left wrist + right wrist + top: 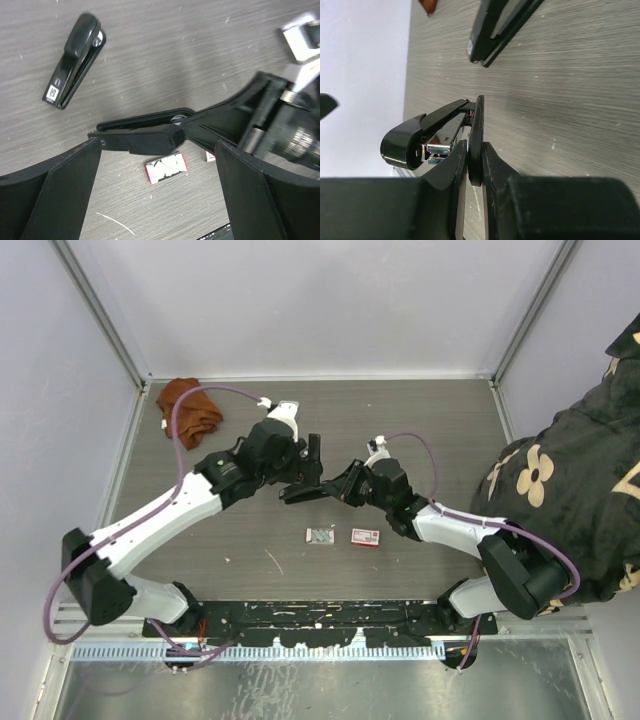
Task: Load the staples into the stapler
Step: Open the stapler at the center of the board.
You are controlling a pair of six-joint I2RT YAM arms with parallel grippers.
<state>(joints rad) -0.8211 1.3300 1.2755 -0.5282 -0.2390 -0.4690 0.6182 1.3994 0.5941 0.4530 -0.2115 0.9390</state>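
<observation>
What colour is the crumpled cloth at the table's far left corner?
The cloth is rusty orange-brown; the top external view shows it best.

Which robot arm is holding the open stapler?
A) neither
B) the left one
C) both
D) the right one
D: the right fingers are pinched shut on a thin part of the open stapler, while the left fingers stand wide apart, not clamped on it.
</observation>
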